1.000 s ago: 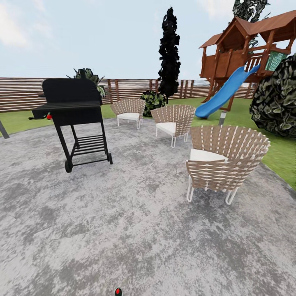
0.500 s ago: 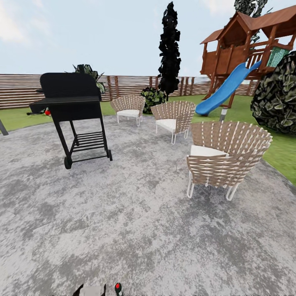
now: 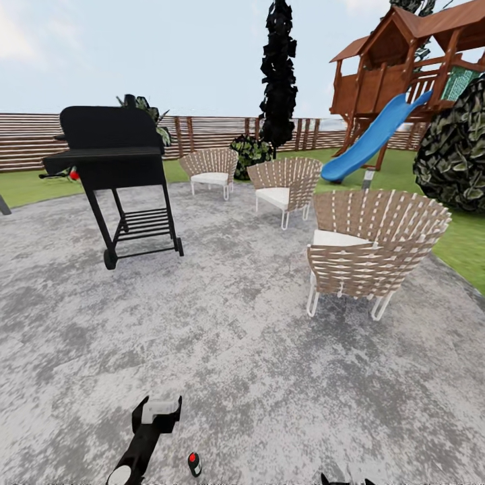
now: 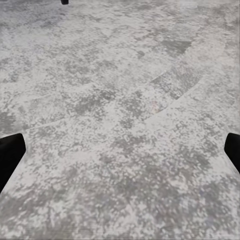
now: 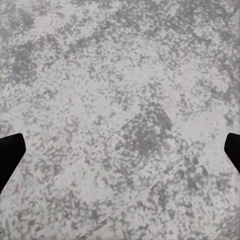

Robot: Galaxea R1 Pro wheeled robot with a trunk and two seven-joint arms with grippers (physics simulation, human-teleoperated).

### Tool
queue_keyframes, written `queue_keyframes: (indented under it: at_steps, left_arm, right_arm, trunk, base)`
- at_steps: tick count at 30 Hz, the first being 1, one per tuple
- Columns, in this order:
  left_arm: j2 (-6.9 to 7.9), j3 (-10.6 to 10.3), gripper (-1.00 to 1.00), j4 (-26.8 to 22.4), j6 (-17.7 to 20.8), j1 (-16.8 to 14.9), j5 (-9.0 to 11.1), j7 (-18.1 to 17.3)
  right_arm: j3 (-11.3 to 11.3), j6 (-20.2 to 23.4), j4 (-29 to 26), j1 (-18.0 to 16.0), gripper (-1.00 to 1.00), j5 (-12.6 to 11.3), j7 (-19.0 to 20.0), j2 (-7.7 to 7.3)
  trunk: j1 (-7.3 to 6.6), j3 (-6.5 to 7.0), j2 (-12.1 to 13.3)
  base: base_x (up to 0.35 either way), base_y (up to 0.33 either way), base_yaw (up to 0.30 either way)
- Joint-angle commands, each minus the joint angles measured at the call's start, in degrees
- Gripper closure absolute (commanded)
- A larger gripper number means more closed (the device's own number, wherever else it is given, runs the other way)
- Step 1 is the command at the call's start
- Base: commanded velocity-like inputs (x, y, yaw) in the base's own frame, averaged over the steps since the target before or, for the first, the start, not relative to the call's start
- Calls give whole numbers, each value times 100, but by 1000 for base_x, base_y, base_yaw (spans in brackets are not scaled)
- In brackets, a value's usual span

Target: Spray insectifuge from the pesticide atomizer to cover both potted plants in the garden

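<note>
The pesticide atomizer is on the paving at the near edge, just right of my left gripper, and the potted plants are out of view. I stand on a round grey paved patch [image 3: 242,350] of the garden, with green lawn [image 3: 27,188] and a brown slatted fence [image 3: 27,141] beyond it. My left gripper [image 3: 159,405] reaches in low at the near left, open and empty. Its dark fingertips [image 4: 10,155] sit far apart over bare paving in the left wrist view. The black tips of my right gripper [image 3: 347,481] peek in at the near edge. Its fingertips [image 5: 10,152] are also wide apart, with nothing between them.
A black wheeled barbecue grill [image 3: 114,175] stands at the left. Three woven chairs curve along the right, the nearest [image 3: 370,252] closest to me. Behind them are a dark columnar tree [image 3: 278,74], a wooden playhouse with a blue slide [image 3: 374,135] and a big bush [image 3: 458,148].
The whole head view has shifted a little, so the camera moved. My left arm has come up into view from the near edge, and the right gripper's tips now show there too.
</note>
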Motion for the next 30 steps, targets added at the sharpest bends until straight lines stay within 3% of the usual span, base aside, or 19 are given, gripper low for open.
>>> queue_keyframes:
  at_steps: [1, 13, 30]
  left_arm:
    - [1, 1, -100, -24, -19, -8, -4, 3]
    - [9, 1, -100, -67, -21, -15, -11, -5]
    - [9, 1, -100, -67, -21, -14, -19, -5]
  right_arm:
    - [2, 87, -124, 3, -100, -1, -5, 0]
    - [-56, 154, -817, 3, -100, -5, 9, -7]
    - [-160, 157, -870, 3, -100, -6, 10, -7]
  trunk:
    - [22, -32, -44]
    - [286, -359, -525]
    - [659, -821, -1207]
  base:
    - [0, 0, 0]
    - [0, 0, 0]
    - [0, 0, 0]
